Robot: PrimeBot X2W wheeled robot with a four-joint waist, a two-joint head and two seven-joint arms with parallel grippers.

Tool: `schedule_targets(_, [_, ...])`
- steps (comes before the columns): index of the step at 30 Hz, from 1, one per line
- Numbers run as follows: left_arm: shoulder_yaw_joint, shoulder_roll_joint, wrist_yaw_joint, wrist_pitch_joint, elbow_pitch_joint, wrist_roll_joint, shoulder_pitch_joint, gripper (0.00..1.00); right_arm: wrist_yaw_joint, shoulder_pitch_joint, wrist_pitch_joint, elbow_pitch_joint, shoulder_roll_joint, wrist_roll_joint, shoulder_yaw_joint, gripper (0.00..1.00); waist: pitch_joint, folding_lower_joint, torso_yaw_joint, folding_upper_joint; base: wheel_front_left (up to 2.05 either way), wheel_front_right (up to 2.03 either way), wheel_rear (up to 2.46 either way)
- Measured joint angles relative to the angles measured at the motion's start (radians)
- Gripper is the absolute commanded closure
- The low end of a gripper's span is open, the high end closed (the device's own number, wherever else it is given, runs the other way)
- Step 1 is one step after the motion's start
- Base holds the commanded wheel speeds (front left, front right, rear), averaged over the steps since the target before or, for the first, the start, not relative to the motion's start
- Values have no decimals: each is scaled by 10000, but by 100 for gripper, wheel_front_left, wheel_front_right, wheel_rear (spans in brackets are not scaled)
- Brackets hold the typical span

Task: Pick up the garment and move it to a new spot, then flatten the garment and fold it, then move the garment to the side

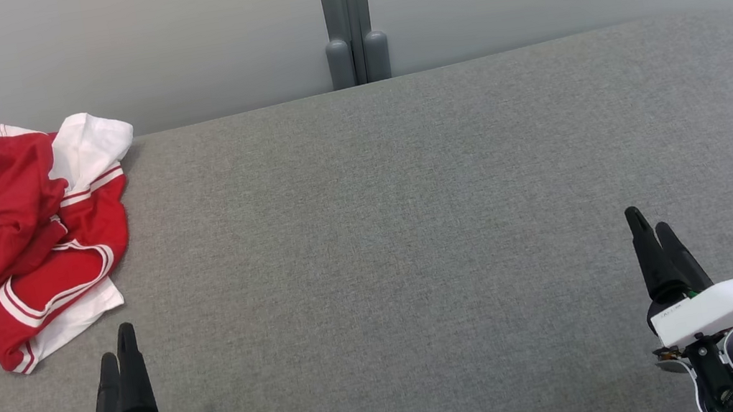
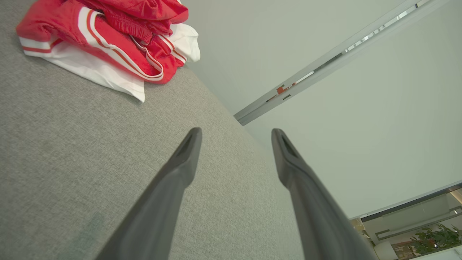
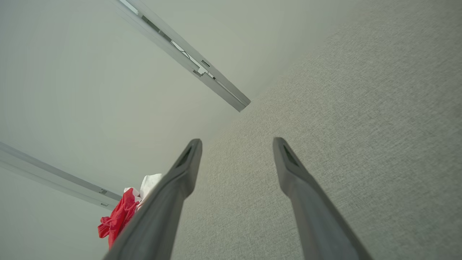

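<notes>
A crumpled red garment (image 1: 22,235) with white panels and white stripes lies in a heap at the far left of the grey table, partly over its left edge. The left wrist view shows the garment (image 2: 108,39) at its upper left; the right wrist view shows the garment (image 3: 121,215) small at its lower left. My left gripper (image 1: 117,348) hovers just in front of the heap, open and empty, its fingers (image 2: 184,162) spread apart above the cloth-covered surface. My right gripper (image 1: 653,228) is at the table's near right, open with nothing between its fingers (image 3: 288,162).
The grey fabric table (image 1: 413,228) stretches wide between the two grippers. A pale wall with a grey vertical post (image 1: 347,20) stands right behind the table's far edge.
</notes>
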Motion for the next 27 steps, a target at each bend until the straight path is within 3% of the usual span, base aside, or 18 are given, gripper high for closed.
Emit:
schedule_targets(11, [-263, 230, 46, -387, -56, 2180, 238, 0, 2, -5, -408, 15, -6, -2247, 71, 0, 11, 0, 21, 0, 0, 0, 0])
schedule_targets(27, [-437, 428, 219, -872, -278, 4125, 411, 0, 2, -5, -871, 15, -25, -4569, 121, 0, 28, 0, 125, 0, 0, 0, 0])
